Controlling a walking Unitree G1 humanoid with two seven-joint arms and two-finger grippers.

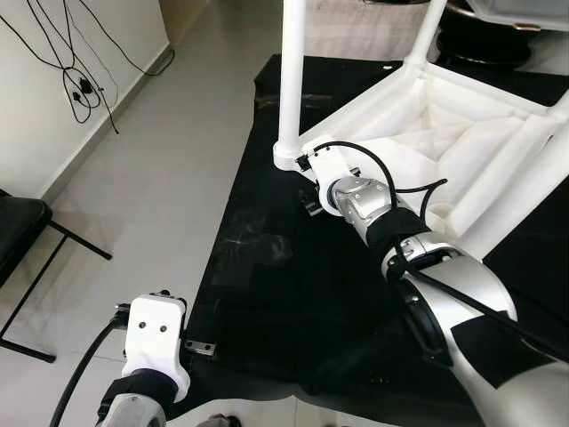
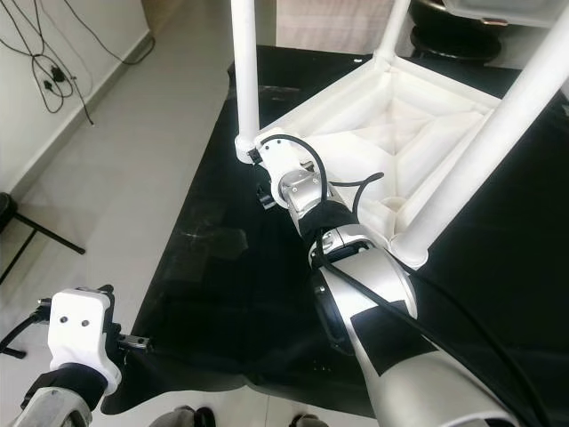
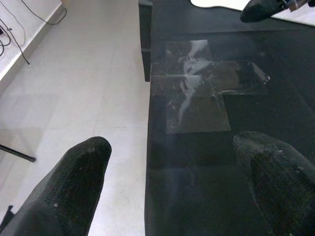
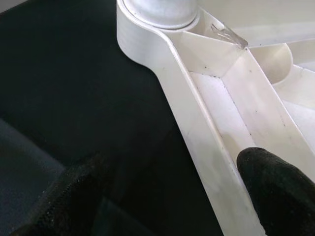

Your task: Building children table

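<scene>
A white plastic children's table [image 1: 418,133] lies upside down on a black mat [image 1: 284,302], its legs pointing up. One leg [image 1: 292,71] stands in the near left corner socket [image 4: 157,10]. My right gripper [image 4: 172,182] is open at that corner, straddling the table's rim: one finger [image 4: 275,182] sits inside the white frame, the other over the mat. Low at the left, my left gripper [image 3: 182,162] is open and holds nothing, hovering over the mat's near left edge.
Clear tape patches [image 3: 197,93] shine on the mat ahead of the left gripper. Grey tiled floor [image 1: 151,178] lies to the left. A black chair frame [image 1: 27,240] stands at the far left, and cables [image 1: 80,84] hang on the wall. More table legs [image 1: 524,196] rise at the right.
</scene>
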